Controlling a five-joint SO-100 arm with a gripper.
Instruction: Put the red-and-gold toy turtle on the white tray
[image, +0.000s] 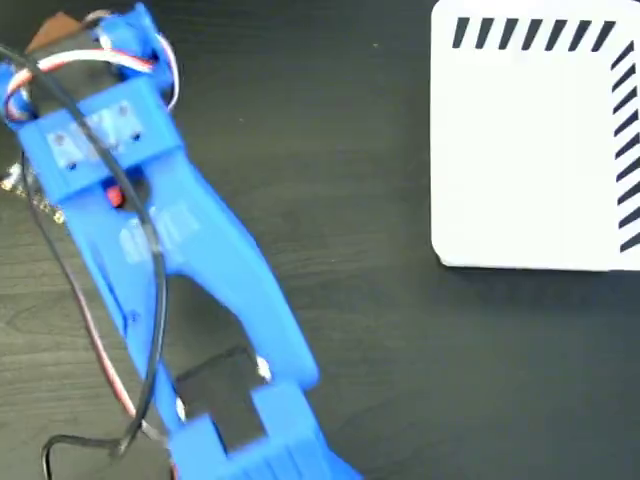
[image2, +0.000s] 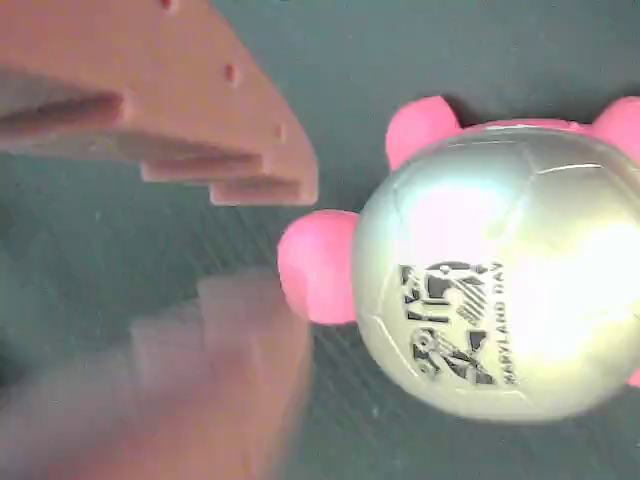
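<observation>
Claw open, turtle just right, head between fingertips.

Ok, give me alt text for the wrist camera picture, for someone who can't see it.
A toy turtle with a shiny gold shell, a black printed mark and pink-red head and feet lies on a dark table, close up at right. At left, the open pincer shows two stepped reddish fingers beside the turtle's head, the lower one blurred.

Red-and-gold toy turtle: seen in wrist view only, upright on dark tabletop, shiny gold domed shell with black printed mark, pink-red head pointed left, feet protruding at top.
White tray: laid flat at upper right of fixed view, dark diagonal stripes along top and right edges, nothing on it.
</observation>
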